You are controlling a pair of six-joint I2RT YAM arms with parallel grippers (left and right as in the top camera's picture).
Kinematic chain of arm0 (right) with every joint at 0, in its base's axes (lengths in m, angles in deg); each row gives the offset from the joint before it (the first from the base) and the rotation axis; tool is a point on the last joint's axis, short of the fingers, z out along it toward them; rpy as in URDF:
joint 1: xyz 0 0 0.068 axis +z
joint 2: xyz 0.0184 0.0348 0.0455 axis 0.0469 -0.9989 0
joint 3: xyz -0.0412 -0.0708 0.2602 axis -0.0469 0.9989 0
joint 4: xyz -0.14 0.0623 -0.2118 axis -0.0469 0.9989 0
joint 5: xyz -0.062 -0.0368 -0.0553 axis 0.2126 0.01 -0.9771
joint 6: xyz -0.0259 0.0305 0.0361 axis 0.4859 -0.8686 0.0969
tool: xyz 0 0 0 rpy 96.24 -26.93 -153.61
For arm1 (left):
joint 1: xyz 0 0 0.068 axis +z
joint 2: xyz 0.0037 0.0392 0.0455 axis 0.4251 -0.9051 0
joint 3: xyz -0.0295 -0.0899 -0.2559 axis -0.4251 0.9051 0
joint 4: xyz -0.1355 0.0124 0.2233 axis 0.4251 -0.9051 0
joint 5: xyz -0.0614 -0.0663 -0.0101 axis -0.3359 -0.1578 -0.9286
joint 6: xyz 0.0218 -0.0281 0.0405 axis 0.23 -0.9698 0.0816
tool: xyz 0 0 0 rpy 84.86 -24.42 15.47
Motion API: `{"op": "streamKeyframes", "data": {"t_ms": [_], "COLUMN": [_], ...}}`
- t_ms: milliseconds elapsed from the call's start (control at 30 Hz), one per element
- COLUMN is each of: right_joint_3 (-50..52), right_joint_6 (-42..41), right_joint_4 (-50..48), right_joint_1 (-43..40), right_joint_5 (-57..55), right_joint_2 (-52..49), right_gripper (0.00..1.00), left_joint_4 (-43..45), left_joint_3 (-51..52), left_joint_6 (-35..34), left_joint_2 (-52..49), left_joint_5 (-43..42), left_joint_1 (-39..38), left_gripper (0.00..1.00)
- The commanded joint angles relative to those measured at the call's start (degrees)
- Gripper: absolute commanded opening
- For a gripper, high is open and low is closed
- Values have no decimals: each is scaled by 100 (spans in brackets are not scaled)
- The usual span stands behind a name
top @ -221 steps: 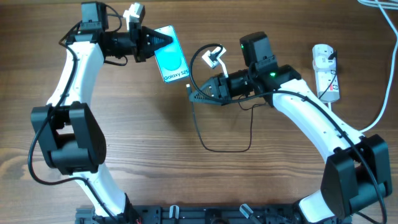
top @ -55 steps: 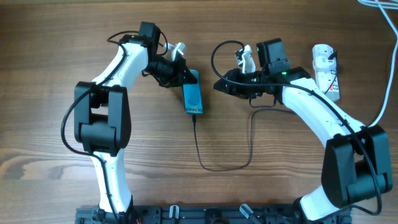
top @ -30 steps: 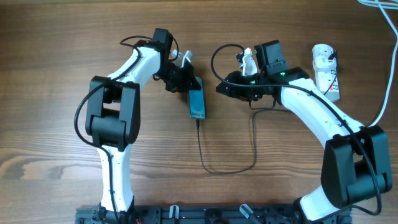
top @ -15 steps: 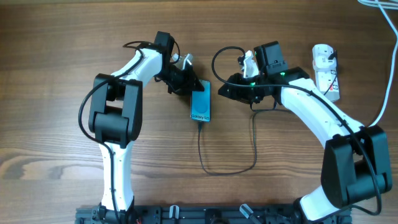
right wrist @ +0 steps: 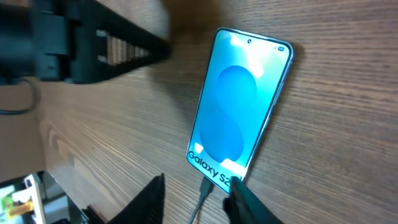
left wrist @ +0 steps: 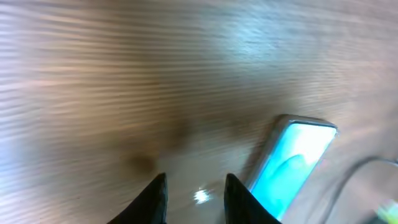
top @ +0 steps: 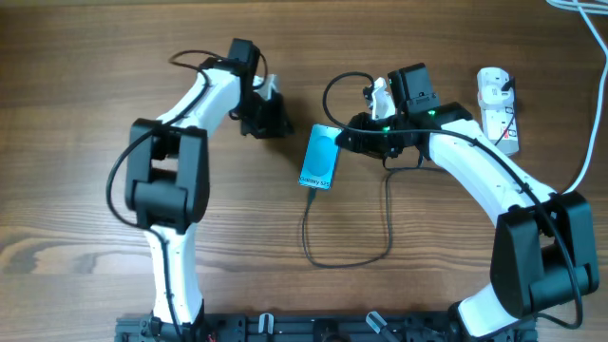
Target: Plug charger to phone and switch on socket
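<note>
Left tool (left wrist: 194, 186), right tool (right wrist: 198, 186); one phone (top: 320, 158), one charger (top: 305, 223).

A wooden table (top: 76, 114) fills every view, mid-brown, its grain running across the overhead picture. Ahead of the left gripper (left wrist: 196, 180) the wood carries a pale sheen (left wrist: 267, 31) of reflected light. A soft dark shadow (left wrist: 180, 127) lies nearer its tips and a small bright glint (left wrist: 200, 196) between them. Around the right gripper (right wrist: 199, 186) the grain is sharp and unevenly lit. A black rail (top: 285, 330) lines the table's near edge, behind both grippers.
</note>
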Motion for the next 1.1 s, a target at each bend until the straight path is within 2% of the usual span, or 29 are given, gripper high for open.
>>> {"op": "streamKeyframes", "data": {"t_ms": [0, 67, 200, 267, 300, 467, 567, 700, 867, 1067], "right_joint_3": [-225, -424, -501, -501, -501, -501, -501, -501, -501, -498], "right_joint_6": [323, 402, 409, 544, 560, 691, 680, 684, 645, 863], "right_joint_4": [72, 302, 647, 885, 992, 1432, 1799, 1893, 1764, 1071], "right_joint_1": [-46, -179, -658, -1062, -1255, -2188, -3016, -3998, -5077, -5191], "right_joint_5": [-85, -289, -669, -684, -708, -710, -1005, -1034, -1729, -1729], "right_joint_2": [203, 494, 1331, 1888, 2135, 2957, 3191, 3189, 3117, 2227], "right_gripper": [29, 27, 26, 21, 18, 11, 5, 4, 4, 4], "left_joint_4": [-120, -131, -103, -101, -103, -109, -109, -109, -111, -109], "left_joint_3": [24, 24, 24, 24, 24, 26, 26, 26, 26, 26], "left_joint_6": [-72, -72, -70, -68, -70, -70, -68, -68, -70, -70], "left_joint_2": [1447, 2214, 3432, 3884, 4041, 4186, 4186, 4186, 4186, 4186], "left_joint_5": [977, 970, 1121, 1233, 1233, 1228, 1228, 1228, 1228, 1228], "left_joint_1": [278, 398, 570, 625, 654, 651, 651, 651, 651, 651], "left_gripper": [34, 42, 80, 97, 100, 100, 100, 100, 100, 100]}}
